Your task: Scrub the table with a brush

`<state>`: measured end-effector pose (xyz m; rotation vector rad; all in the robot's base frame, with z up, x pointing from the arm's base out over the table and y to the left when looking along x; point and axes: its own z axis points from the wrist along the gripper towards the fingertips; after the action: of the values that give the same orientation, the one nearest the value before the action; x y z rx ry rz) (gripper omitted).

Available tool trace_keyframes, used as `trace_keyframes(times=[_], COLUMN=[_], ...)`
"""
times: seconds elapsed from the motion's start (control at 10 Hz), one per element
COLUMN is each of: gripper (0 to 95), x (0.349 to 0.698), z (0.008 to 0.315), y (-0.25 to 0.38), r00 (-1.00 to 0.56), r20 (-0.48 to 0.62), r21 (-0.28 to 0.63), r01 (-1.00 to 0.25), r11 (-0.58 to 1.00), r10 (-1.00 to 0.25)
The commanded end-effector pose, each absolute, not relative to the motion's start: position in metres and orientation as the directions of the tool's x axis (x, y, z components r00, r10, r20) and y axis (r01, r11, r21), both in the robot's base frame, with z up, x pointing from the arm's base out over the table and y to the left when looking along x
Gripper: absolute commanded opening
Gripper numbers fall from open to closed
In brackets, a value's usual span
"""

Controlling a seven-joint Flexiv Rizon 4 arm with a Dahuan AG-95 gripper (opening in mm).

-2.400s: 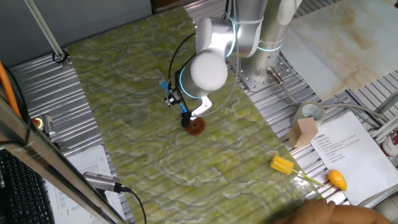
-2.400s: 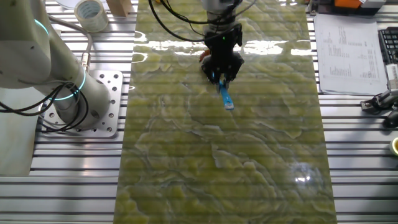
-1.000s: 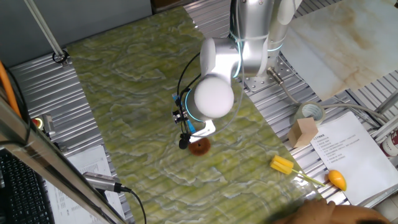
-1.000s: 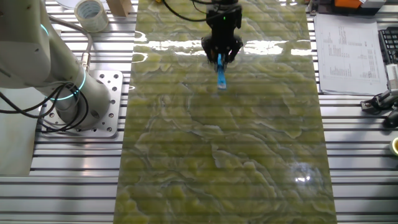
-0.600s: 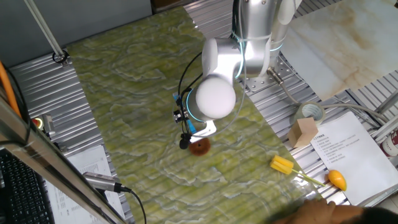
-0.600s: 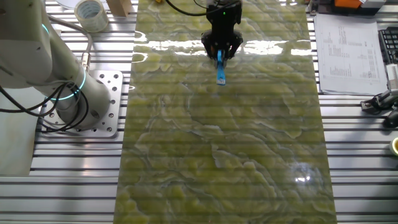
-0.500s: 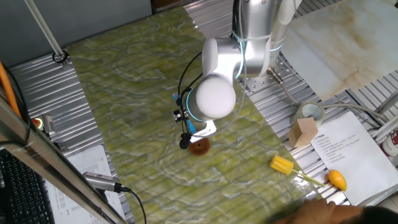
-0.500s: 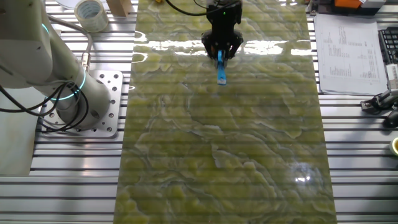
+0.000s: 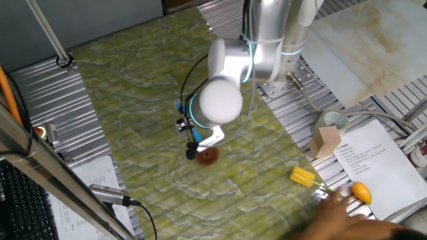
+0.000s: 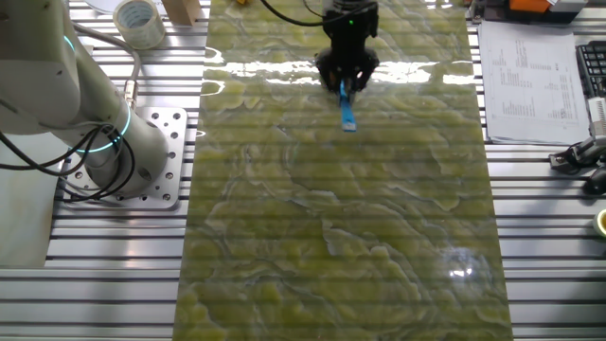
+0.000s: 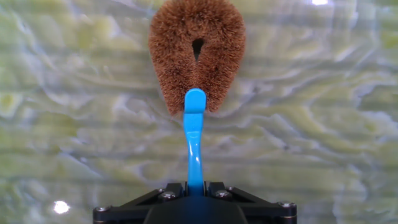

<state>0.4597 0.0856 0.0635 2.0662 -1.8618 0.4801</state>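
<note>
Gripper [image 10: 347, 83] pinched on the thin blue handle of the brush [image 11: 195, 59]; in hand view the handle runs straight up from betw the black finger bases to the round brown bristle head, which has a small dark slot near its top. Fingertips themselves not visible in hand view, but handle is clamped at the bottom edge, so jaws closed on it. Bristle head sits on the table [image 9: 133, 100], green-yellow marbled surface w/ faint ribs; whether it presses down or only touches, can't tell. In one fixed view the brush head [image 9: 208, 155] shows as a brown-orange disc just below the white wrist of the arm [image 9: 220, 100], roughly mid-table. In the other fixed view the blue handle [image 10: 347, 106] pokes out below the black gripper, near the far end of the table [image 10: 331, 237], arm base [image 10: 123, 152] bolted on grey ribbed metal to the side. Off-table items: yellow-headed tool w/ orange end [image 9: 303, 176] near table edge, tape roll [image 9: 331, 121], small cardboard box [image 9: 326, 141] on a printed sheet [image 9: 370, 163]. Blurred skin-toned shape at the bottom edge [image 9: 347, 217], unclear what.
</note>
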Motion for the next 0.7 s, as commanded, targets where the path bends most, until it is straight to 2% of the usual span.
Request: trace_keyframes(times=[0.1, 0.3, 0.7], gripper=[0.0, 0.0, 0.0], x=[0.473, 0.489, 0.492], z=[0.064, 0.063, 0.059], y=[0.078, 0.075, 0.077], r00=[0.135, 0.172, 0.159], r20=[0.437, 0.392, 0.368], r21=[0.006, -0.001, -0.018], r01=[-0.989, -0.982, -0.984], r11=[-0.148, -0.187, -0.178], r10=[-0.889, -0.904, -0.916])
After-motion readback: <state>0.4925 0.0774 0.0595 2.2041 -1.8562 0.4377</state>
